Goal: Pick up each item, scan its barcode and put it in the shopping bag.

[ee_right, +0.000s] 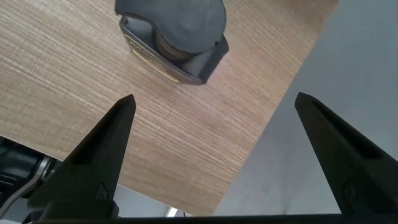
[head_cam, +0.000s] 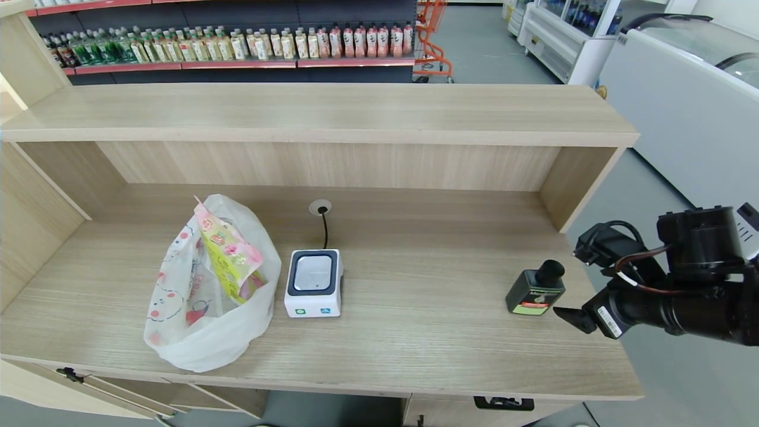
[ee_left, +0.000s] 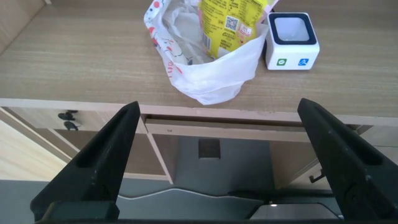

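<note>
A small dark green bottle (head_cam: 535,290) with a black cap stands upright near the counter's right edge. My right gripper (head_cam: 569,317) hovers just to its right and front, open and holding nothing. In the right wrist view the bottle (ee_right: 174,31) lies beyond the spread fingers of that gripper (ee_right: 214,118). A white printed shopping bag (head_cam: 201,296) stands at the left with a yellow snack packet (head_cam: 228,255) sticking out of it. A white barcode scanner (head_cam: 314,283) sits beside the bag. My left gripper (ee_left: 217,115) is open below the counter's front edge, facing the bag (ee_left: 211,68) and the scanner (ee_left: 291,38).
The wooden counter (head_cam: 415,320) has a raised ledge (head_cam: 320,112) behind and side walls left and right. The scanner's cable runs to a hole (head_cam: 320,207) at the back. Drawers (ee_left: 205,134) sit under the front edge. Bare wood lies between scanner and bottle.
</note>
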